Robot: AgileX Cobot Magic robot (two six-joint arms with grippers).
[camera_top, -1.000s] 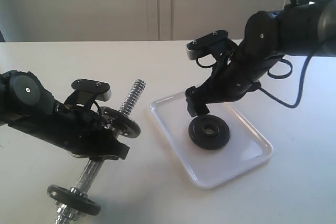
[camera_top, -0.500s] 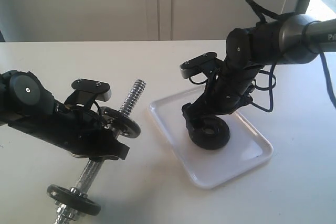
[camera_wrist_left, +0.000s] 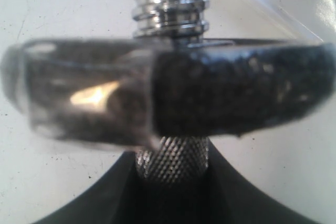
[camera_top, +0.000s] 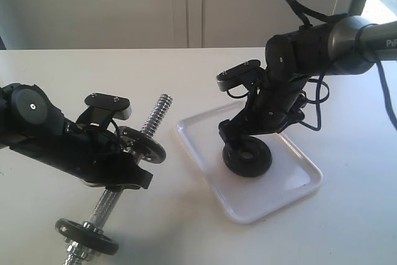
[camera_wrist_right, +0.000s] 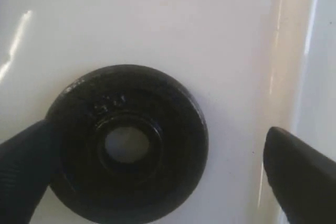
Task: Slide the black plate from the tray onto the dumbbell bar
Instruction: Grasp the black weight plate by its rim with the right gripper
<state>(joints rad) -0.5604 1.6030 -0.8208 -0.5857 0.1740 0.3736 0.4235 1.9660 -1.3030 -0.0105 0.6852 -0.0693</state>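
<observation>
The black plate (camera_top: 248, 157) (camera_wrist_right: 128, 145) lies flat on the white tray (camera_top: 291, 195) (camera_wrist_right: 157, 14), hole up. My right gripper (camera_top: 239, 137) (camera_wrist_right: 157, 177) hangs low over it and is open. One finger (camera_wrist_right: 21, 166) overlaps the plate's rim, while the other finger (camera_wrist_right: 299, 171) stands well clear of it. My left gripper (camera_top: 124, 167) (camera_wrist_left: 172, 182) is shut on the knurled middle of the dumbbell bar (camera_top: 109, 200) (camera_wrist_left: 172, 158). The bar's threaded end (camera_top: 158, 113) (camera_wrist_left: 170, 3) points up toward the tray.
On the bar, just beyond my left jaws, sits a black disc backed by a silver nut (camera_top: 144, 144) (camera_wrist_left: 173, 93). A second black disc (camera_top: 87, 235) rides the bar's lower end near the table's front edge. The white table (camera_top: 186, 72) stretches back to a wall.
My right arm has swung in and come down over the black plate, its fingers now straddling it. The left arm and the bar have not moved.
</observation>
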